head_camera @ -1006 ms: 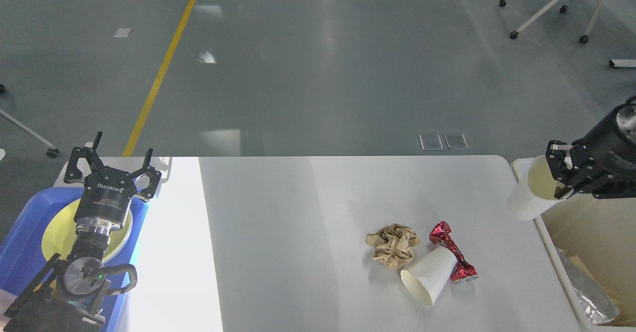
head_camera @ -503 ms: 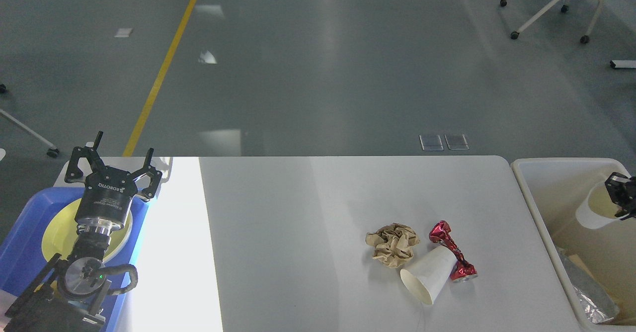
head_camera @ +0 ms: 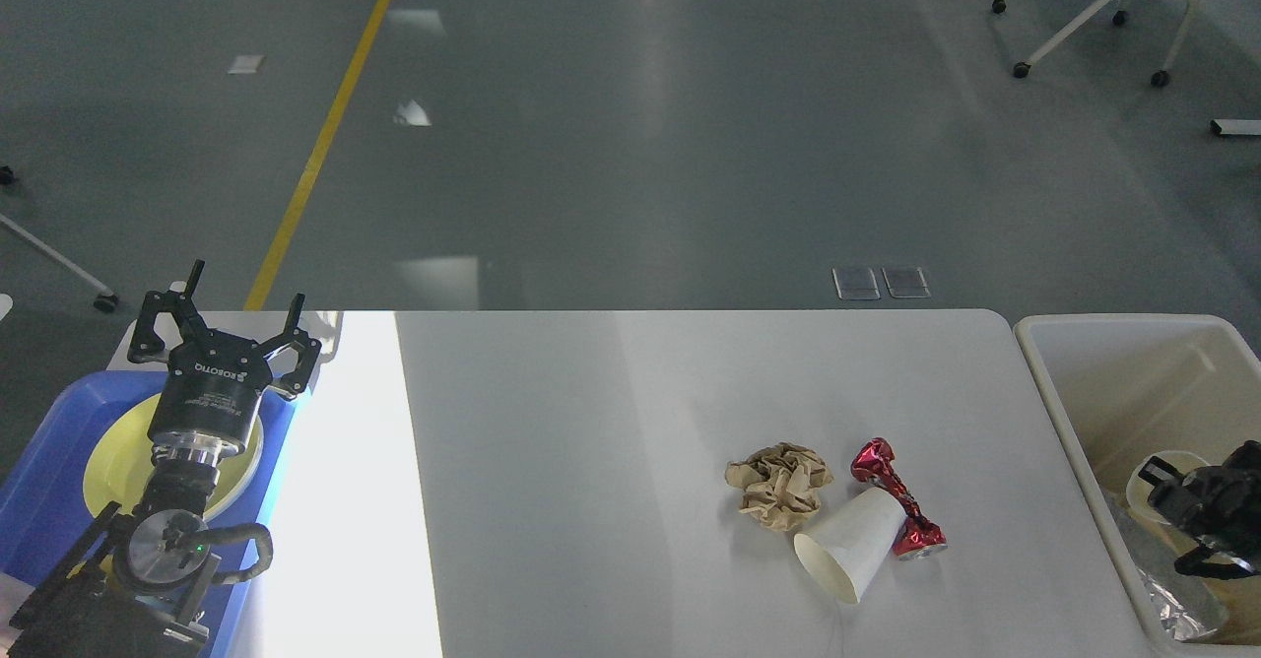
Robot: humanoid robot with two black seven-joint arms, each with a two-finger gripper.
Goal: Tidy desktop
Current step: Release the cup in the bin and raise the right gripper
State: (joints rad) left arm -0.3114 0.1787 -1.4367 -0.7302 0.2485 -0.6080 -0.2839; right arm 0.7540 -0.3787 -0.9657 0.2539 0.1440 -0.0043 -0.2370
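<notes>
The white desktop [head_camera: 591,441] carries a crumpled brown paper ball [head_camera: 778,486], a paper cup [head_camera: 849,550] lying on its side and a crushed red foil can [head_camera: 896,500], all grouped at the right front. My right gripper [head_camera: 1177,491] is low inside the cream bin [head_camera: 1044,382], off the table's right end, and is shut on the rim of another paper cup [head_camera: 1153,473]. Over the blue tray, my left gripper [head_camera: 222,328] stands open with nothing between its fingers.
The blue tray [head_camera: 39,500] at the desktop's left end holds a yellow plate [head_camera: 113,466], which lies under my left arm. Foil and cardboard scraps [head_camera: 1172,609] lie at the bin's bottom. Beyond the desk's far edge there is grey floor with a yellow line.
My right gripper has carried the paper cup from the bin's left rim across and down into the bin. The left arm and the items on the desktop have stayed still.
</notes>
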